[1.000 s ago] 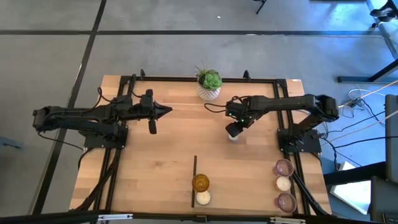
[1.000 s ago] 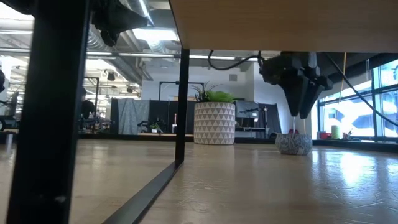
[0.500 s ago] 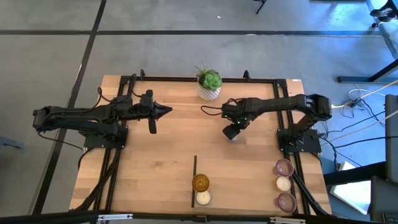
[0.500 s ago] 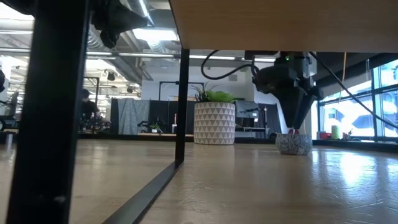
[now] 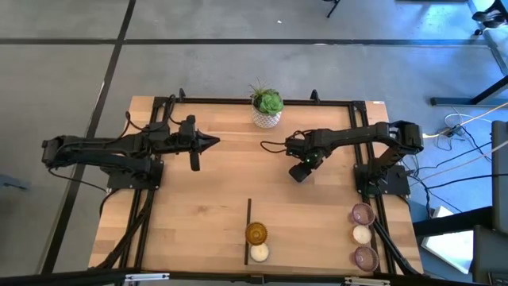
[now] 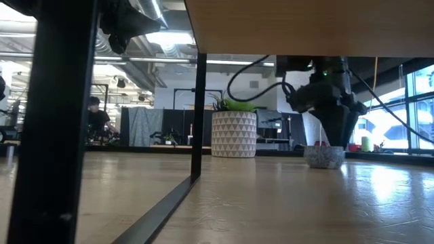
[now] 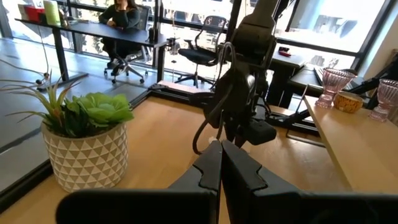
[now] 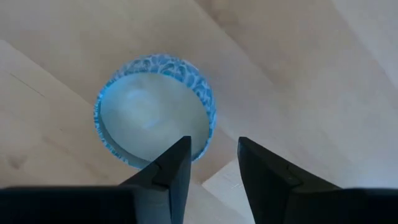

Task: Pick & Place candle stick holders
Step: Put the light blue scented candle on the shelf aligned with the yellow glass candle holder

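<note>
Six holders in play; the live one is a small round blue-grey cup-like candle stick holder (image 8: 152,118) with a crackle-textured wall. It sits upright mid-worktop, right of centre, in front of the white patterned pot with the green plant (image 5: 267,111).

Right claw (image 8: 211,146) hangs directly over it, pointing down. Fingers are apart and straddle the near rim, one tip over the bowl and one outside the wall. A gap shows on both sides, so I read it as released, not gripping yet.

Handling, my read:
- light, rigid, probably ceramic or glass, so chippable
- a smooth inside may slip under a hard pinch
- the thin wall is the only sensible hold: pinch the rim, go low enough to get pad on wall, lift straight
- empty and shallow, so it may swing on a one-sided grip

Look: pale interior, nothing in it, patterned outer band, circular mouth.

The others are parked on a raised light wooden shelf (image 5: 206,214):
- amber glass holder (image 5: 255,233) touching a cream one (image 5: 259,253) at the front centre
- mauve (image 5: 362,213), cream (image 5: 362,234), mauve (image 5: 365,256) in a line at the front right

Left claw (image 7: 221,146) is clenched on nothing and idle over the left side.
</note>
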Tool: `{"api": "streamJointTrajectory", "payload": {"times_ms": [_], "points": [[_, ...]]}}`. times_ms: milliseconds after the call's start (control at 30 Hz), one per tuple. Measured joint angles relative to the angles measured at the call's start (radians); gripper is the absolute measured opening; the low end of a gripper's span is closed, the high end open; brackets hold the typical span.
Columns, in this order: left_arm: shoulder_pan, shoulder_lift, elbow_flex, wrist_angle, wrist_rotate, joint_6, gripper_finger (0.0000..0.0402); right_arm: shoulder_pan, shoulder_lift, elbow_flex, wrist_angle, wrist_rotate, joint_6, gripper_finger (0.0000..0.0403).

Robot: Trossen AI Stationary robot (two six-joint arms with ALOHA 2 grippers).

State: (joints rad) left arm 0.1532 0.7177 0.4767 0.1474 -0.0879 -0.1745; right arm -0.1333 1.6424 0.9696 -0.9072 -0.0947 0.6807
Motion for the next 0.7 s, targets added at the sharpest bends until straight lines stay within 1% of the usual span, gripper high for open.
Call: {"api": "streamJointTrajectory", "payload": {"times_ms": [300, 400, 533, 700], "points": [[-0.001, 0.000, 0.000, -0.002, 0.000, -0.026, 0.0003, 0.015, 0.000, -0.016, 0.004, -0.003, 0.011, 0.0134], [-0.001, 0.000, 0.000, -0.002, 0.000, -0.026, 0.0003, 0.018, 0.000, -0.016, 0.014, -0.006, 0.011, 0.0126], [-0.001, 0.000, 0.000, -0.002, 0.000, -0.026, 0.0003, 0.018, 0.000, -0.016, 0.017, -0.023, 0.011, 0.0093], [-0.001, 0.000, 0.000, -0.002, -0.005, -0.025, 0.0003, 0.018, 0.000, -0.016, 0.024, -0.022, 0.014, 0.0031]]}}
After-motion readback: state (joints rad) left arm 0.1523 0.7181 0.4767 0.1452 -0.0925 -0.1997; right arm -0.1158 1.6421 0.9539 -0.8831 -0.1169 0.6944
